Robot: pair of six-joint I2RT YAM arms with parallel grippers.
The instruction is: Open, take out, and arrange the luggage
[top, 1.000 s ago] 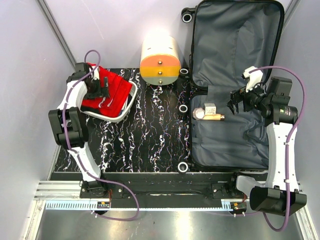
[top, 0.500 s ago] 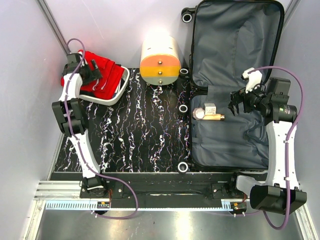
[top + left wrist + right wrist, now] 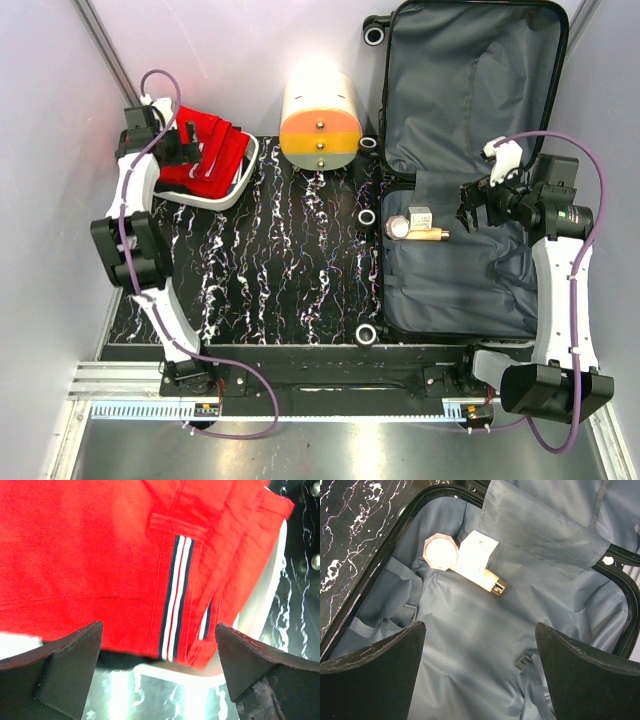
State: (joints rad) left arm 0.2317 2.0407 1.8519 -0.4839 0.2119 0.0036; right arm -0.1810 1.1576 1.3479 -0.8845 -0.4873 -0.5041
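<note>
Three small things lying in the luggage (image 3: pixel 470 290), spread open down the right of the frame, long axis running top to bottom: jar (image 3: pixel 440 551), box (image 3: pixel 477 548), tube (image 3: pixel 485 578). Just left of the right pincer (image 3: pixel 468 212), gaping wide, empty, clearly the nearer. Left pincer (image 3: pixel 185 150) well apart at upper left, likewise agape and holding nothing, over red cloth (image 3: pixel 100 555) in a tray (image 3: pixel 222 198).

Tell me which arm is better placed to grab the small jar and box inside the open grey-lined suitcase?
Probably right: the right gripper hangs open over the grey-lined suitcase, near the pink jar and white box. The left gripper is far off, over red clothing.
</note>
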